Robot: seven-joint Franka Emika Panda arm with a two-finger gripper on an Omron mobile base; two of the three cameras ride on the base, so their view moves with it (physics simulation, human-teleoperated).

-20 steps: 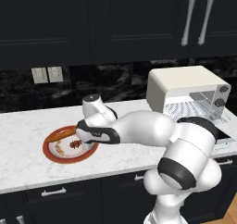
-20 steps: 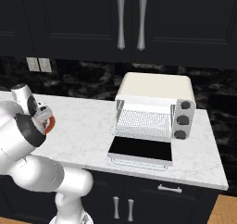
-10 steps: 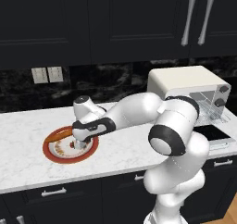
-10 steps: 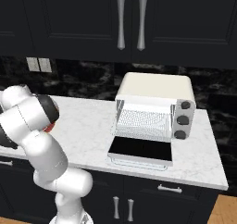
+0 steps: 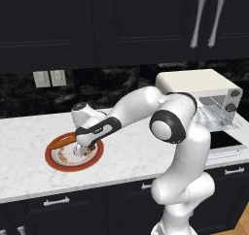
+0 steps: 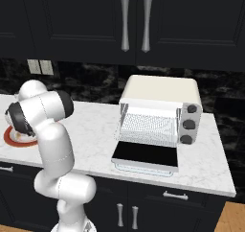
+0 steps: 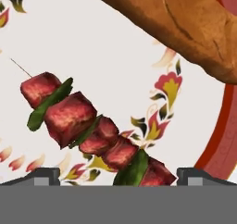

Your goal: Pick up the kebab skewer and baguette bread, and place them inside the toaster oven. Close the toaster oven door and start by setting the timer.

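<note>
Plate (image 5: 56, 162), red-rimmed, on marble worktop (image 5: 126, 156): carries kebab skewer (image 7: 92, 133) and baguette bread (image 7: 185, 19), lying apart. Pincer (image 5: 82, 150): low over plate, fingertips (image 7: 44, 176) set wide apart either side of skewer. Toaster oven (image 6: 160, 111): at worktop's far end, toaster oven door (image 6: 146, 156) folded down.

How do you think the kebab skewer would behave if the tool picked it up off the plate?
The kebab skewer is probably light, its stick thin beside the chunks. Gripped on the chunks, it may pivot or slide along the stick. Lying flat on the plate, it seems unlikely to roll, given its blocky pieces.
</note>
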